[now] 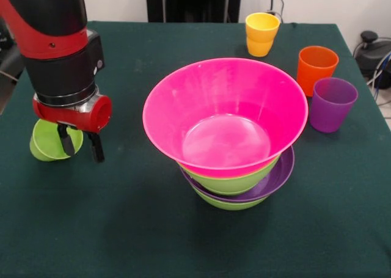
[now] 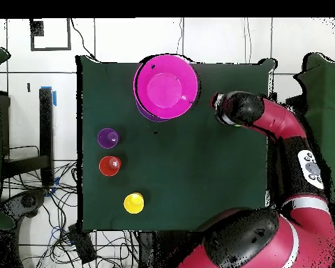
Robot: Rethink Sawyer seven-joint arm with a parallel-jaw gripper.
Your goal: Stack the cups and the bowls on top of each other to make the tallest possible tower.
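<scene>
Front view | lime green cup (image 1: 47, 141) tipped sideways | gripper (image 1: 79, 146) straddling it

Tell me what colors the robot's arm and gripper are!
The arm is shiny red and black, built from fat round segments. A red ring sits above the gripper, which has two thin black prongs. From overhead, the arm shows a grey button panel.

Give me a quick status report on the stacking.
Hand open, down at the lime green cup lying on its side. Tower stands, pink bowl on top. Yellow-orange, orange, purple cups unstacked. Nothing in the way.
</scene>
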